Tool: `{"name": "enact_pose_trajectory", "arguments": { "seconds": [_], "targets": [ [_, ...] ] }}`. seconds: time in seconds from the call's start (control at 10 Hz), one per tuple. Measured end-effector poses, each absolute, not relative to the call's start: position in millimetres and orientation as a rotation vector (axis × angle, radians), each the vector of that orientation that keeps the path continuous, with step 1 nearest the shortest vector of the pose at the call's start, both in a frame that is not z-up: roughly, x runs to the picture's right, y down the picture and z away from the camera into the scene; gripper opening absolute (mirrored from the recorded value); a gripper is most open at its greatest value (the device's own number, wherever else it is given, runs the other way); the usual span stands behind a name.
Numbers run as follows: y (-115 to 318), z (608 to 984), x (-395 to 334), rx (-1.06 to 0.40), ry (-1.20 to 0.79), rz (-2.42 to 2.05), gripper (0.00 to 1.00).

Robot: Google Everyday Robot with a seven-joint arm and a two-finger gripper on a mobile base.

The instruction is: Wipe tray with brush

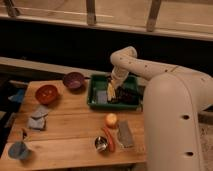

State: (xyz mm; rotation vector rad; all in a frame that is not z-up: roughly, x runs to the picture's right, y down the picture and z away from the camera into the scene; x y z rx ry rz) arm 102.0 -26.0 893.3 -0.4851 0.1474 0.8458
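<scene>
The green tray (pixel 96 103) stands at the back right of the wooden table. My gripper (pixel 113 89) reaches down into the tray's middle from the white arm that bends over its far side. It is shut on the pale yellow brush (pixel 110 93), which points down onto the tray floor. A grey patch lies in the tray left of the brush and dark items (pixel 128 95) lie to its right. The tray's right end is hidden behind my white arm body.
A purple bowl (pixel 74 80) and an orange bowl (pixel 46 93) stand left of the tray. In front of it are a yellow-orange ball (pixel 111 120), a carrot (pixel 109 138), a grey pad (pixel 125 134) and a metal cup (pixel 101 144). Grey cloths (pixel 37 117) and a blue cup (pixel 17 150) are at the left.
</scene>
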Motion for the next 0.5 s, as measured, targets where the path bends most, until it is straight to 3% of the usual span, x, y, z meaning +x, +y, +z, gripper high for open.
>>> {"name": "enact_pose_trajectory", "arguments": {
  "seconds": [0.5],
  "targets": [
    [-35.1,898.6,66.5,-0.514,0.04,0.813,0.0]
  ]
}}
